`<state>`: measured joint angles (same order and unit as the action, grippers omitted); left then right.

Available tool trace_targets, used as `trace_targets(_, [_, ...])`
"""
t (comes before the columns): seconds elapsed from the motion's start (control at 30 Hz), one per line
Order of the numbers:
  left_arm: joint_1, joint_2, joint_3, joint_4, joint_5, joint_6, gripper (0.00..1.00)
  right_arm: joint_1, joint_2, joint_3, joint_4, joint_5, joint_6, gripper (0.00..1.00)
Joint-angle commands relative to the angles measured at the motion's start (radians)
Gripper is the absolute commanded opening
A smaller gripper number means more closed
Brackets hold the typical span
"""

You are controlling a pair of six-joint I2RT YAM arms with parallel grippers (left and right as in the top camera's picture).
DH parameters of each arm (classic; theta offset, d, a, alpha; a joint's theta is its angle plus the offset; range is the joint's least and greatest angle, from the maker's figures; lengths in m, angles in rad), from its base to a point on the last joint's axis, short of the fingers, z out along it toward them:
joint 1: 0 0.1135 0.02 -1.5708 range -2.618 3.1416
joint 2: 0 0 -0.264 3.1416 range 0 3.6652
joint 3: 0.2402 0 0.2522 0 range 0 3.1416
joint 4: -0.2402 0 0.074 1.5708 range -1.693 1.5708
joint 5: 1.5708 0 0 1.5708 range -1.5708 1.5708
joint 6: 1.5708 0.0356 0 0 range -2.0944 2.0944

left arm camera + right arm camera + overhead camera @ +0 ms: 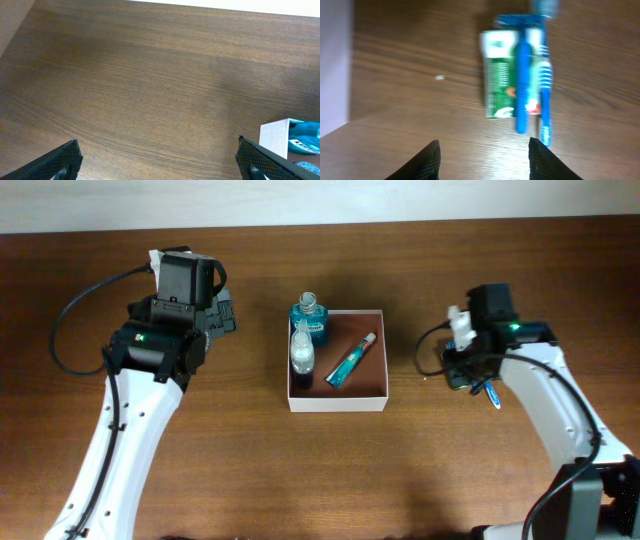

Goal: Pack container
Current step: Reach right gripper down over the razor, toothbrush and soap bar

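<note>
Overhead: left gripper (222,316) sat over bare wood table (250,470), left of the square shallow container with thin white walls and reddish-brown inside (337,403). Finger spread was not readable from up there. The container lay mid-table between both arms, apart from both grippers. Inside it were a small teal mouthwash bottle (310,322), a clear bottle (302,352) and a teal tube (350,361) lying diagonally. Left arm ran up from the lower left, wrist bent toward the container. Right gripper (468,374) was right of the container, mostly hidden under its own wrist, with a blue item (491,393) poking out beside it. Right arm came from the lower right, elbow out.

Left wrist: black fingers (56,162) were spread wide, holding nothing and touching nothing. A white container corner showed at the lower right, just outside the right finger, with the teal bottle behind it.

Right wrist (blurred): fingers (424,163) were apart and empty, hovering over wood. Ahead of the tips, apart from them, lay a green-and-white packet (499,75) with a blue razor (522,80) and a blue-and-white toothbrush (545,85) on top of it. The container could not be identified in this view.
</note>
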<state>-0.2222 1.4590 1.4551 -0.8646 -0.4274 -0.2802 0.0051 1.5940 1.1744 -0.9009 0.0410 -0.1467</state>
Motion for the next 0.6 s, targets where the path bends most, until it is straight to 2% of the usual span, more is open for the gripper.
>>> trace_targets(0.0, [0.003, 0.005, 0.009, 0.003, -0.014, 0.005, 1.00, -0.076, 0.004, 0.011, 0.014, -0.008, -0.003, 0.50])
trace_targets(0.03, [0.003, 0.005, 0.009, 0.003, -0.014, 0.004, 1.00, -0.103, 0.004, 0.011, 0.022, -0.051, -0.003, 0.54])
trace_targets(0.23, [0.003, 0.005, 0.009, 0.003, -0.014, 0.004, 0.99, -0.143, 0.026, 0.008, 0.052, -0.083, -0.007, 0.53])
trace_targets(0.33, [0.003, 0.005, 0.009, 0.003, -0.014, 0.004, 0.99, -0.142, 0.042, 0.008, 0.058, -0.084, -0.028, 0.45])
trace_targets(0.57, [0.003, 0.005, 0.009, 0.003, -0.014, 0.005, 0.99, -0.141, 0.101, 0.007, 0.106, -0.087, -0.059, 0.40])
